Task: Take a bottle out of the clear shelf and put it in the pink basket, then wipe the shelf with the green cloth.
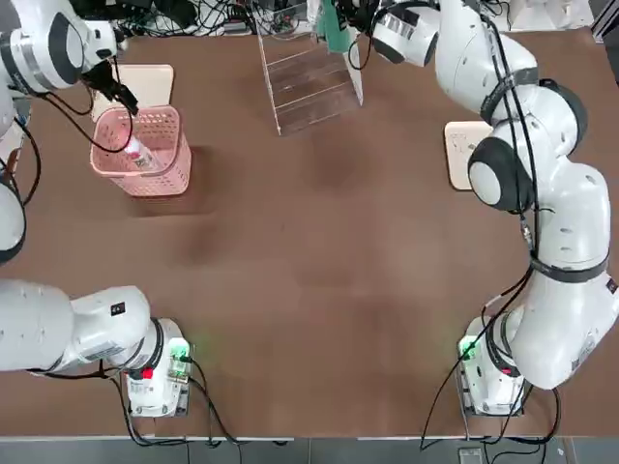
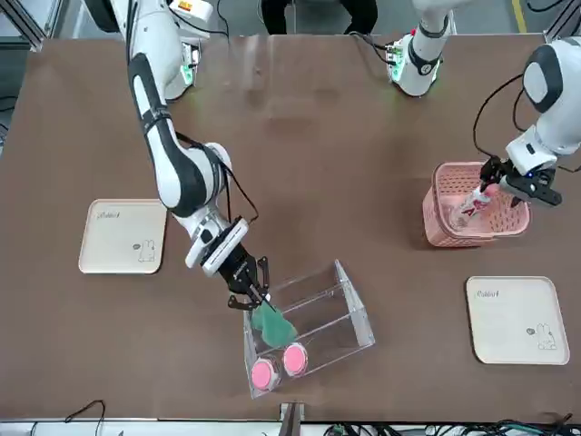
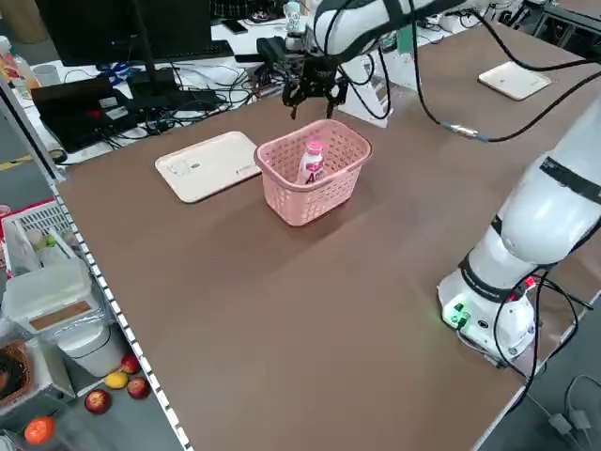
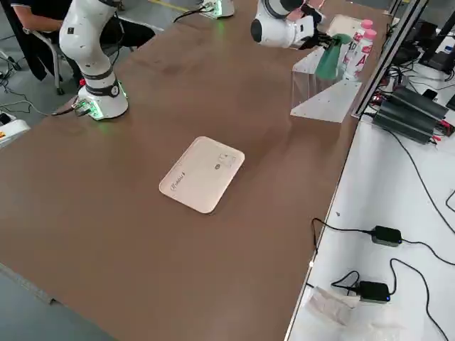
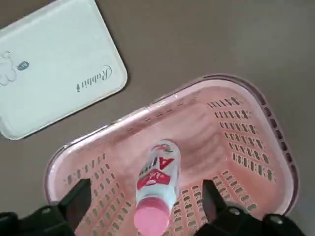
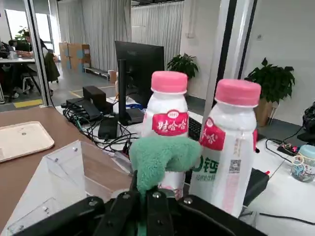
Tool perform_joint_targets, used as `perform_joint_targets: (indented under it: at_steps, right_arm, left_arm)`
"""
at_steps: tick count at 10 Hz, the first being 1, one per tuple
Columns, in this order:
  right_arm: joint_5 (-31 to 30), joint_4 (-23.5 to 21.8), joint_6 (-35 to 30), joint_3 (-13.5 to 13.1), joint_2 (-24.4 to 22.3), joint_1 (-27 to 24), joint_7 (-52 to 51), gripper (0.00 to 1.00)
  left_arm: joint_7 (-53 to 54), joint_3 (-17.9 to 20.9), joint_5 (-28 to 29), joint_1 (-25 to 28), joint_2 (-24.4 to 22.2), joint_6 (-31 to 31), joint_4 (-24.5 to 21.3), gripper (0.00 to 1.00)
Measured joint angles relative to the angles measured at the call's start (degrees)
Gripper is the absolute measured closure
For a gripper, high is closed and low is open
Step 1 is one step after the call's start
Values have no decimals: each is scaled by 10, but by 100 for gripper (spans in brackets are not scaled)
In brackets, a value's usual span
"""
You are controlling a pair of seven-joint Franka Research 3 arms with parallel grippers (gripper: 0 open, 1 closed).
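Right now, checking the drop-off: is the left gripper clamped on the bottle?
No: the left gripper hangs open above the bottle, which leans inside the pink basket.

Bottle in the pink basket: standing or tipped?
Tipped. The bottle leans against the pink basket wall, cap up, with the open left gripper above it.

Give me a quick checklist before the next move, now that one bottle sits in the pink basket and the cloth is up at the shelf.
1. Bottle inside the pink basket: ok, leaning against a wall.
2. Left tool released: ok, open above the bottle.
3. Green cloth gripped by right tool: ok, fingers shut on it.
4. Cloth at the clear shelf: ok; contact with the surface, cannot tell.
5. Two bottles left in the shelf near the cloth: not ok, they may get knocked.
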Motion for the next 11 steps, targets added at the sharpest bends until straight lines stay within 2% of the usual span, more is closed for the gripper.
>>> perform_joint_targets:
  at_steps: [2,4,6,8,10,11]
  right_arm:
    - [0,20,0,-15,21,11,0,93]
    - [16,26,0,-18,29,20,-1,93]
    - [36,26,0,-19,35,27,-1,93]
    - [72,26,0,-19,41,31,-1,93]
    - [127,26,0,-18,43,43,-1,93]
    - [136,26,1,-18,43,49,0,93]
  left_arm:
    - [-31,-15,-6,-4,-4,-114,111,0]
    - [-148,-57,-7,-11,29,-234,252,0]
    - [-259,-89,-7,-14,74,-273,353,0]
    - [-310,-99,-7,-13,88,-285,388,0]
    - [-323,-105,-7,-13,82,-327,411,0]
    - [-324,-105,-7,-9,80,-343,423,0]
